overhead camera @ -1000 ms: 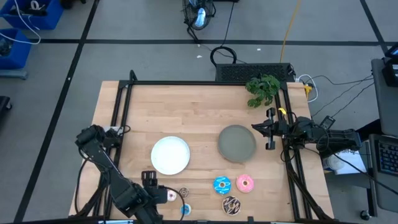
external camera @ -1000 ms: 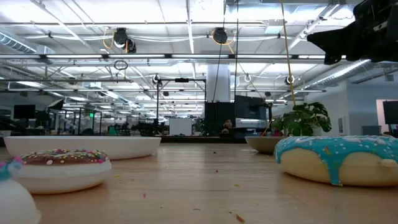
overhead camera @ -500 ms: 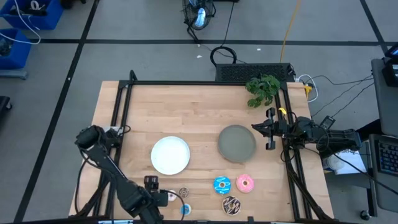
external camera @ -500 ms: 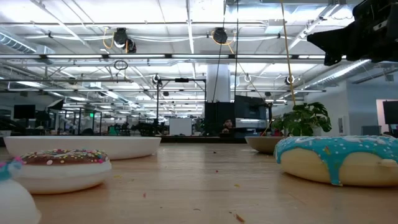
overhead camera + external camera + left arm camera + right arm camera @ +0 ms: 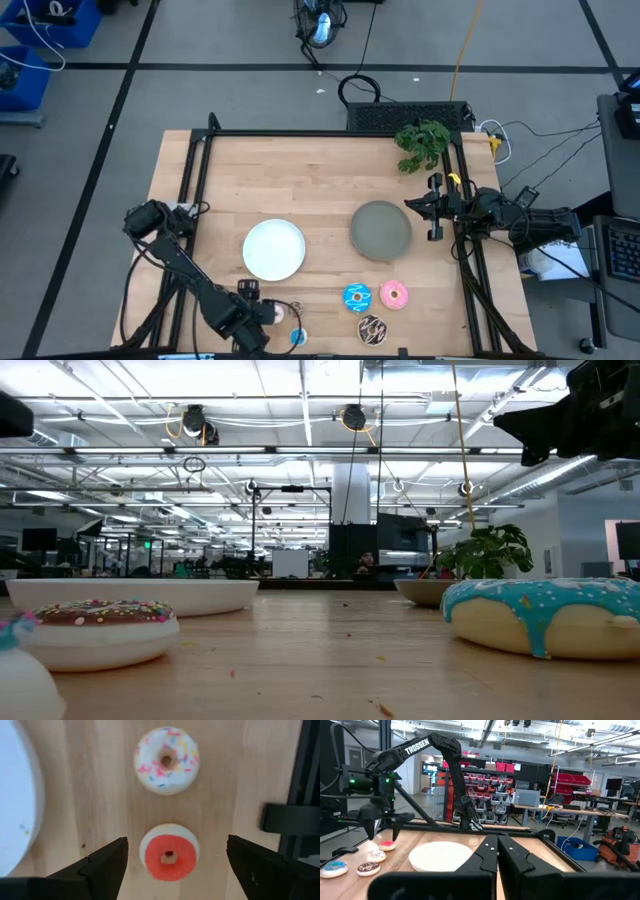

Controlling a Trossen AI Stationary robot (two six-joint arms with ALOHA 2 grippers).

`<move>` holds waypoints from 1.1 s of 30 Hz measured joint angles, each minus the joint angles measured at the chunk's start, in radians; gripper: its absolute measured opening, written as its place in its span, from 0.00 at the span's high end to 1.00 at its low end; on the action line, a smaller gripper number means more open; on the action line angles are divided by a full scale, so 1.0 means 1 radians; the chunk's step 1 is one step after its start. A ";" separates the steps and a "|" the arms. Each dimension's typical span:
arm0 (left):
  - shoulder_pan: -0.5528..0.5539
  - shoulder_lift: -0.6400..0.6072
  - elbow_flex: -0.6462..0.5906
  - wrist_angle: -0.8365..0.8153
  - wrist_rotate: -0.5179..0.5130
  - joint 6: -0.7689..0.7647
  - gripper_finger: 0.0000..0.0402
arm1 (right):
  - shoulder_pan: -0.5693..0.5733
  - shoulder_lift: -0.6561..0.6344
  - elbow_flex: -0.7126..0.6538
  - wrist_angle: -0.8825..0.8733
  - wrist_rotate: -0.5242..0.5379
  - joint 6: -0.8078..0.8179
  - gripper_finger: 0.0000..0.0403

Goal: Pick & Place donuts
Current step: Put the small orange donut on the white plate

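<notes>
Between the left gripper's [image 5: 172, 865] spread jaws: red donut [image 5: 169, 856]; untouched.

The left arm reaches along the table's near edge, its wrist bent downward; the left gripper [image 5: 172, 857] points straight down with its two dark fingers [image 5: 107, 865] spread wide, holding nothing. The right arm waits at the table's right edge; the right gripper [image 5: 497, 851] is level, fingers pressed together.

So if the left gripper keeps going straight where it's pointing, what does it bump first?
Probably the tiny red-iced toy donut ring, which sits between the open left gripper fingers, on the wooden table. How far above it the gripper hangs is unclear.
</notes>
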State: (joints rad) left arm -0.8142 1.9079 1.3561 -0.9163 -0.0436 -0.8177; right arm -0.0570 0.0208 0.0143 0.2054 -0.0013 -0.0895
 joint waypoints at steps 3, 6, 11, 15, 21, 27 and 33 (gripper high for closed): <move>0.003 0.000 -0.021 0.014 0.003 0.006 0.16 | 0.000 0.000 0.000 0.000 0.000 0.000 1.00; 0.006 0.000 -0.046 0.046 0.017 0.006 0.16 | 0.000 0.000 0.000 0.000 0.000 0.000 1.00; 0.005 0.000 -0.069 0.062 0.022 -0.002 0.16 | 0.000 0.000 0.000 0.000 0.000 0.000 1.00; 0.005 0.000 -0.087 0.078 0.042 -0.024 0.16 | 0.000 0.000 0.000 0.000 0.000 0.000 1.00; 0.005 0.000 -0.140 0.159 0.055 -0.030 0.16 | 0.000 0.000 0.000 0.000 0.000 0.000 1.00; 0.005 0.000 -0.144 0.162 0.054 -0.010 0.17 | 0.000 0.000 0.000 0.000 0.000 0.023 1.00; 0.005 0.000 -0.144 0.158 0.061 0.005 0.17 | 0.000 0.000 0.000 0.000 0.000 0.023 1.00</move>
State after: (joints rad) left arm -0.8089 1.9079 1.2121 -0.7578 0.0178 -0.8132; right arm -0.0570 0.0208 0.0142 0.2054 -0.0013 -0.0669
